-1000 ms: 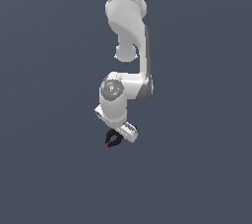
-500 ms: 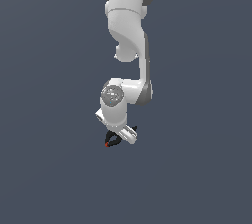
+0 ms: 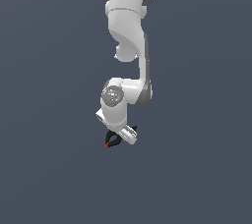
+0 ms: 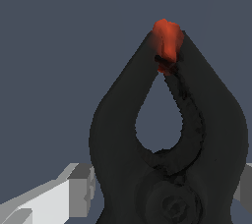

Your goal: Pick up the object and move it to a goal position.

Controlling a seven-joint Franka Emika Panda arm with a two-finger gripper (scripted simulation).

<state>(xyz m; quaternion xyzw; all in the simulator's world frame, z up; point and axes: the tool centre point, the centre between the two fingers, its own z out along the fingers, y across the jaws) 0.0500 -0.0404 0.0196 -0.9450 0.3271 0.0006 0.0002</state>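
So your arm (image 3: 129, 46) is hanging down from the top of the exterior view, wrist bent, with the claw (image 3: 119, 138) at the very bottom of it. The clamp (image 3: 112, 141) is right there in the claw, a small black thing poking out past the white fingers toward the exterior view's left, red tip (image 3: 107, 145) at the far end from the claw.

From the wrist view you get a much better look: the clamp (image 4: 167, 154) fills most of the picture, its two black arms curving up from the pivot near the claw and meeting at the red tip (image 4: 167, 41), with a teardrop gap between them. A pale finger (image 4: 51, 201) sits snug against one side of the clamp's body, and a sliver of the other one shows on the opposite side. So the claw's pinched in on the clamp, only as wide as the clamp's body.
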